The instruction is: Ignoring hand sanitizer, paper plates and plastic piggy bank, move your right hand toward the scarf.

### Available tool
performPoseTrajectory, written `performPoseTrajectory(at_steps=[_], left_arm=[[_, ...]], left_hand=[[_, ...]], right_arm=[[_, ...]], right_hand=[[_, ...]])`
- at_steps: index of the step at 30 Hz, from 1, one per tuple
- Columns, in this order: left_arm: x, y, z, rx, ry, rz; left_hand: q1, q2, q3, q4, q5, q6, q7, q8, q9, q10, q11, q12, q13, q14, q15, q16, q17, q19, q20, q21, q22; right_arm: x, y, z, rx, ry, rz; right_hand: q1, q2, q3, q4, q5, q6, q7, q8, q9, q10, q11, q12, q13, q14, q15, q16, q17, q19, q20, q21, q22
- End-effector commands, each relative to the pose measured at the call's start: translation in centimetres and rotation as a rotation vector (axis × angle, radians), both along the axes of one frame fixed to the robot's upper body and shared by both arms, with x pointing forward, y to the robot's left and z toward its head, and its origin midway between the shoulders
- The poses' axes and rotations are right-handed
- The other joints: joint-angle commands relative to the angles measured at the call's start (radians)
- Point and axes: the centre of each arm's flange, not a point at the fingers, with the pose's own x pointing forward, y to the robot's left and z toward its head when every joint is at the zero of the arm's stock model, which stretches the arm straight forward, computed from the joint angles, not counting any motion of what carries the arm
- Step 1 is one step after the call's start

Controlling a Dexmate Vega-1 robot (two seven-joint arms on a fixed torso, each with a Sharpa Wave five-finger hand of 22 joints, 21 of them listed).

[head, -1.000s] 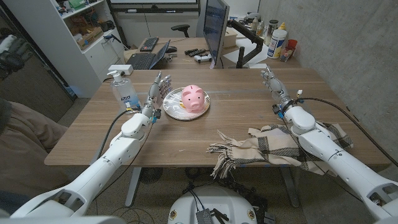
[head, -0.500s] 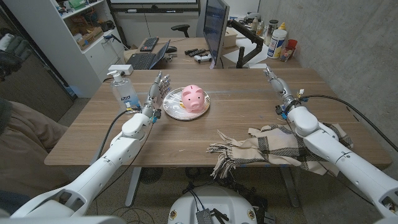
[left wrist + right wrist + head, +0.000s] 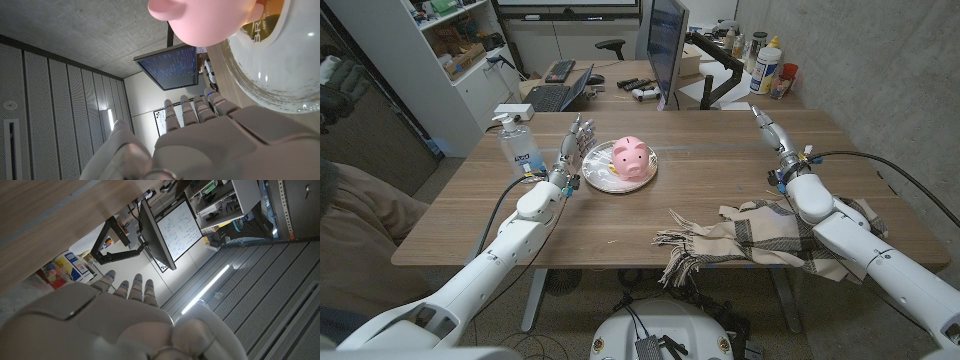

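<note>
A beige plaid scarf (image 3: 750, 240) with fringed ends lies crumpled on the near right part of the wooden table (image 3: 710, 180), partly under my right forearm. My right hand (image 3: 773, 137) is raised beyond the scarf, fingers straight and together, pointing away toward the table's far right, holding nothing; its palm side shows in the right wrist view (image 3: 100, 315). My left hand (image 3: 574, 143) stands upright with fingers apart, empty, between the hand sanitizer (image 3: 519, 146) and the paper plates (image 3: 605, 172). The pink piggy bank (image 3: 631, 157) sits on the plates, also seen as the piggy bank (image 3: 205, 20) in the left wrist view.
A monitor (image 3: 665, 45) on an arm stands behind the table's far edge, with keyboards and bottles on desks beyond. A concrete wall runs along the right. A person's dark sleeve (image 3: 340, 85) shows at the far left.
My right hand has drifted to the right and slightly farther from me, its fingers turning more edge-on. The left hand, scarf and other things have not moved.
</note>
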Motion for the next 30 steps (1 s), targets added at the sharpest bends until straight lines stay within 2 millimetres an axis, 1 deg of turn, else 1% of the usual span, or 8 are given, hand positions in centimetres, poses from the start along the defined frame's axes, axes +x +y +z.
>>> performPoseTrajectory(at_steps=[1, 16, 22, 26, 30], left_arm=[[-0.1, -0.3, -0.4, 0.009, 0.013, -0.003], [-0.1, -1.2, -0.3, 0.018, 0.016, -0.014], [-0.1, -1.3, -0.5, 0.025, 0.024, -0.019], [-0.2, -1.4, -0.6, 0.026, 0.023, -0.022], [-0.2, -1.4, -0.5, 0.03, 0.027, -0.024]], left_hand=[[0.014, 0.0, 0.004, -0.007, 0.001, 0.002, 0.008, 0.004, 0.002, 0.002, 0.005, 0.005, 0.003, 0.003, -0.098, 0.004, 0.002, 0.007, -0.023, 0.008, 0.001], [0.014, 0.001, 0.004, -0.009, 0.001, 0.001, 0.006, 0.005, 0.002, 0.001, 0.008, 0.005, 0.003, 0.005, -0.094, 0.005, 0.002, 0.007, -0.02, 0.008, 0.001], [0.014, 0.002, 0.004, -0.009, 0.001, 0.001, 0.006, 0.005, 0.002, 0.0, 0.007, 0.005, 0.003, 0.005, -0.092, 0.006, 0.002, 0.011, -0.017, 0.01, 0.001], [0.015, 0.002, 0.004, -0.01, 0.001, 0.001, 0.007, 0.006, 0.002, 0.0, 0.011, 0.006, 0.003, 0.008, -0.084, 0.007, 0.002, 0.018, -0.018, 0.013, 0.001], [0.015, 0.002, 0.004, -0.01, 0.001, 0.0, 0.007, 0.006, 0.002, -0.001, 0.012, 0.005, 0.003, 0.008, -0.084, 0.006, 0.002, 0.018, -0.019, 0.013, 0.001]], right_arm=[[-1.4, -1.2, -0.4, -0.038, -0.036, -0.075], [-2.9, -2.2, -1.1, -0.102, -0.04, -0.137], [-3.8, -2.4, -1.2, -0.17, -0.057, -0.189], [-4.2, -2.5, -1.4, -0.205, -0.063, -0.221], [-4.6, -2.5, -1.5, -0.247, -0.073, -0.26]], right_hand=[[-0.004, 0.008, -0.004, 0.003, 0.004, -0.008, 0.002, -0.002, 0.003, -0.003, -0.003, -0.002, 0.001, -0.006, 0.0, 0.003, 0.002, -0.003, -0.004, 0.003, 0.002], [-0.007, 0.008, -0.006, 0.005, 0.005, 0.005, 0.003, 0.005, 0.003, -0.002, -0.002, -0.001, 0.0, -0.009, -0.002, 0.004, 0.003, -0.007, -0.003, 0.003, 0.002], [-0.008, 0.008, -0.007, 0.006, 0.006, 0.012, 0.004, 0.008, 0.003, -0.002, -0.001, 0.0, 0.0, -0.015, -0.002, 0.003, 0.003, -0.009, -0.003, 0.003, 0.002], [-0.009, 0.009, -0.007, 0.007, 0.006, 0.012, 0.005, 0.009, 0.003, -0.006, -0.002, -0.002, 0.0, -0.018, -0.002, 0.003, 0.003, -0.011, -0.003, 0.003, 0.002], [-0.01, 0.009, -0.008, 0.007, 0.006, 0.012, 0.004, 0.009, 0.003, -0.006, -0.002, -0.002, 0.0, -0.018, -0.003, 0.004, 0.003, -0.011, -0.003, 0.003, 0.002]])
